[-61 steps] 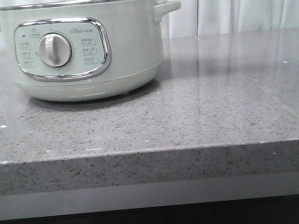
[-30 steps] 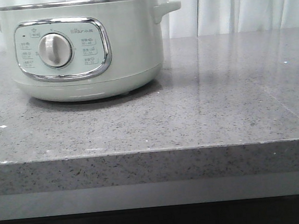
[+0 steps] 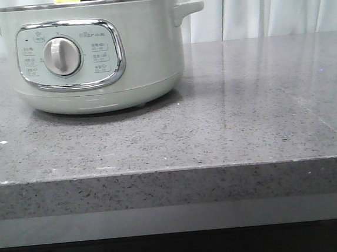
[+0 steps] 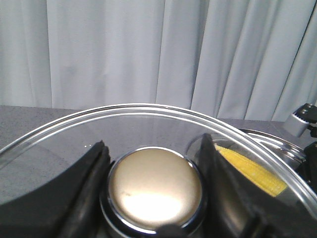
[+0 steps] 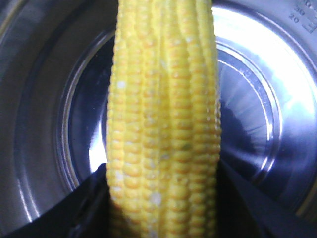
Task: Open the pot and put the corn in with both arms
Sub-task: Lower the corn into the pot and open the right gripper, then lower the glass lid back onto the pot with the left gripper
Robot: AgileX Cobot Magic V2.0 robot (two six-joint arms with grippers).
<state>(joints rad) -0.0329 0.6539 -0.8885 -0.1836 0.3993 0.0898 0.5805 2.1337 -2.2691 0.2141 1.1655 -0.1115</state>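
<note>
Left gripper (image 4: 154, 198) fingers (image 4: 74, 193) clamp a lid knob (image 4: 154, 188), right gripper (image 5: 163, 198) fingers (image 5: 84, 208) pinch the corn (image 5: 163, 124)

Right gripper (image 5: 163, 208) clamps corn (image 5: 163, 119) above pot (image 5: 44, 99) interior.

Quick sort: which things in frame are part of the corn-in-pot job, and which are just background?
Job:
pot
corn, held by right pincer over the pot's steel inside
glass lid, left pincer clamped on its knob

Background:
grey counter
white curtain
</note>
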